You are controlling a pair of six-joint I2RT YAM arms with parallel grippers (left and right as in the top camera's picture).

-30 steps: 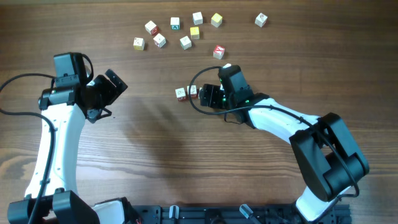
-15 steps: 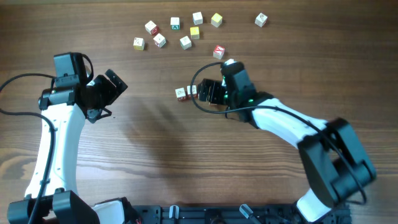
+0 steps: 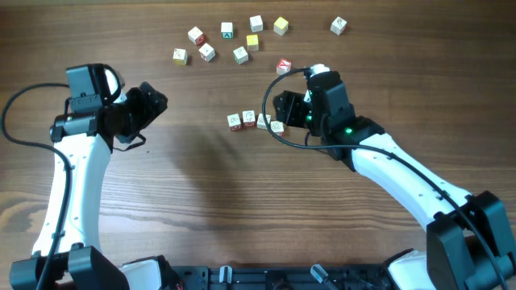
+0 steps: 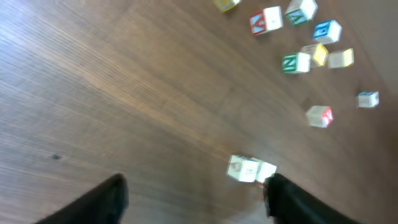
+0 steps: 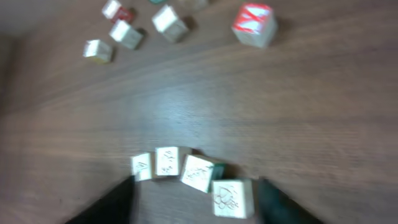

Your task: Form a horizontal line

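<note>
The horizontal line (image 3: 255, 122) is a short row of several tiny whitish cubes at the table's middle. The rightmost two sit a little askew and lower. It also shows in the right wrist view (image 5: 166, 163) and, blurred, in the left wrist view (image 4: 250, 168). My right gripper (image 3: 280, 115) is open just right of the row. In its wrist view the fingers (image 5: 199, 200) are well above the row, not around any cube. My left gripper (image 3: 153, 101) is open and empty, far left of the row; its fingers (image 4: 193, 202) hold nothing.
Loose cubes lie scattered along the far edge: a red-faced one (image 3: 283, 67) nearest the right gripper, two yellow ones (image 3: 252, 42) (image 3: 280, 26), a lone white one (image 3: 339, 26) at far right, and several whitish ones (image 3: 201, 47) to the left.
My right gripper has drawn back to the right off the row, uncovering two more cubes at its right end. My left gripper has turned and shifted slightly up.
</note>
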